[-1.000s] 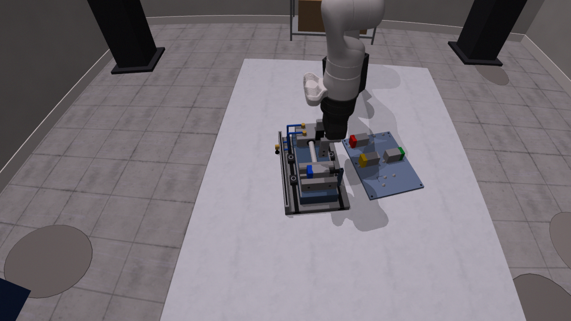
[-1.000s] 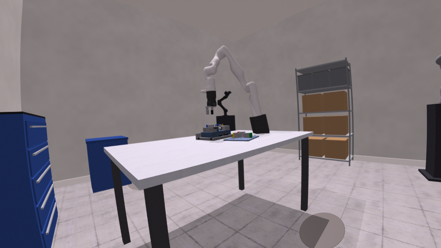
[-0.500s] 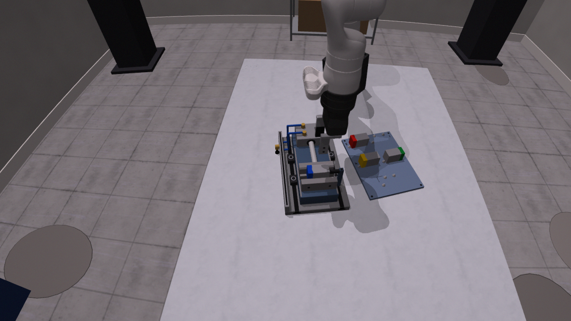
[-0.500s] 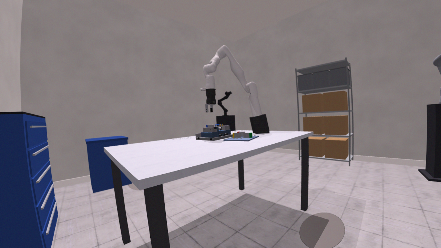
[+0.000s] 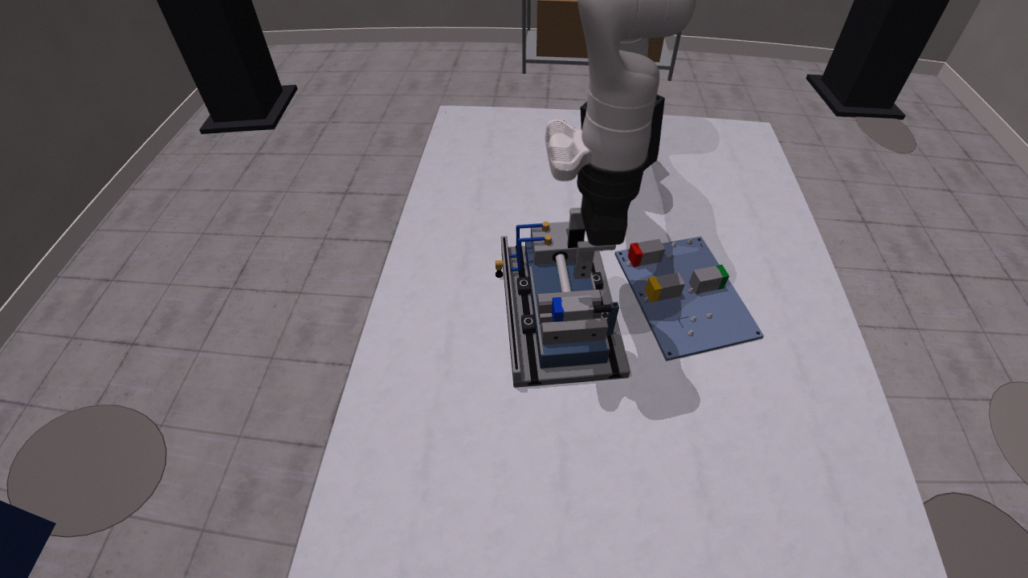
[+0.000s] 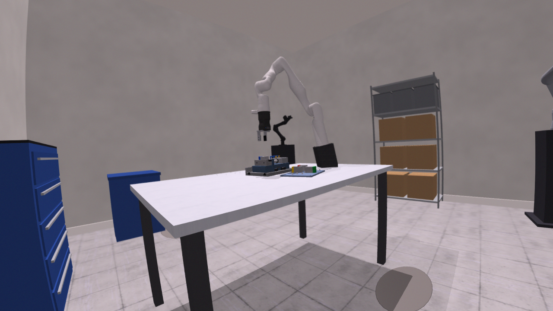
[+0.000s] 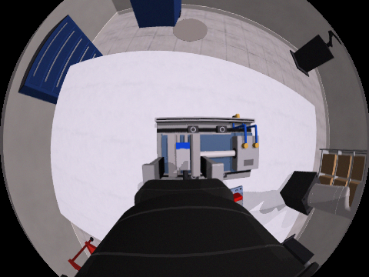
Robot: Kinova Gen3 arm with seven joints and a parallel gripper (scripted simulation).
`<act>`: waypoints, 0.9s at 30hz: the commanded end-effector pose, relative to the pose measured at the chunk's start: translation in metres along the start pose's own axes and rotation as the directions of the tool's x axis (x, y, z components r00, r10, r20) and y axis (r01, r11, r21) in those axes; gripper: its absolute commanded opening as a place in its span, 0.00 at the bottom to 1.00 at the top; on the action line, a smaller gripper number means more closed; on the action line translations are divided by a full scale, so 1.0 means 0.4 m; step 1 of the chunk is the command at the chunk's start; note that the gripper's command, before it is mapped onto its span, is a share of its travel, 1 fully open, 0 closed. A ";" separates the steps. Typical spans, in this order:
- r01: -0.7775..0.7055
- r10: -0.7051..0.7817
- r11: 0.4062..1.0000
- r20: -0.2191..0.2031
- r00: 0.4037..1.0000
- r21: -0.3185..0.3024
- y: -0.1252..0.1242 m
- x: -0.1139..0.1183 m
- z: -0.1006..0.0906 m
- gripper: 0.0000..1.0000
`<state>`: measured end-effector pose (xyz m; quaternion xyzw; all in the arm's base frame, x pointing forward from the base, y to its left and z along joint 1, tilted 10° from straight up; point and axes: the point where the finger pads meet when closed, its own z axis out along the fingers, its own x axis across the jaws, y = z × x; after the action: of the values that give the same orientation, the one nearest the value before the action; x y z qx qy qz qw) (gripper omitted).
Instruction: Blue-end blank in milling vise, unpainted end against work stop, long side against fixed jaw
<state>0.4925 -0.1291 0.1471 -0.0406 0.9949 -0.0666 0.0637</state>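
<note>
The pincer point(image 5: 579, 260) point(image 6: 262, 139) point(image 7: 182, 164) is held wide, with nothing between its fingers, and is raised above the vise point(image 5: 573, 352) point(image 6: 266, 168) point(image 7: 217, 142). Beneath it, the blue-ended blank point(image 5: 578, 307) point(image 6: 264, 158) point(image 7: 183, 157) is seated in the vise between the fixed jaw point(image 5: 575, 331) point(image 6: 262, 162) point(image 7: 171, 150) and the hosed side's jaw point(image 5: 568, 295) point(image 7: 195, 154). Its blue end is pointed away from the work stop point(image 5: 602, 307) point(image 7: 186, 175); whether jaw and stop are touched cannot be told. In the top view, the vise is placed towards the left long edge of the counter point(image 5: 503, 467) point(image 6: 232, 193) point(image 7: 115, 96), and the plate point(image 5: 726, 316) point(image 6: 302, 174) point(image 7: 239, 188) towards the right one. On the plate, the red-ended blank point(image 5: 649, 251) point(image 7: 237, 197) is laid nearest the counter's far short edge, where the arm's base point(image 5: 655, 129) point(image 6: 325, 155) point(image 7: 300, 192) is mounted; the yellow-ended blank point(image 5: 668, 286) point(image 6: 297, 169) and green-ended blank point(image 5: 707, 278) point(image 6: 310, 169) are set apart, side by side.
</note>
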 end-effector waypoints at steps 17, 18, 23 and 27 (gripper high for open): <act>0.002 -0.002 1.000 0.006 1.000 -0.005 0.005 -0.003 0.014 1.00; 0.002 -0.002 1.000 0.006 1.000 -0.005 0.004 -0.002 0.015 1.00; 0.001 -0.001 1.000 0.004 1.000 -0.003 0.002 0.001 0.022 1.00; 0.001 -0.001 1.000 0.003 1.000 -0.002 0.000 0.003 0.027 1.00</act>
<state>0.4939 -0.1272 0.1393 -0.0423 0.9949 -0.0628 0.0662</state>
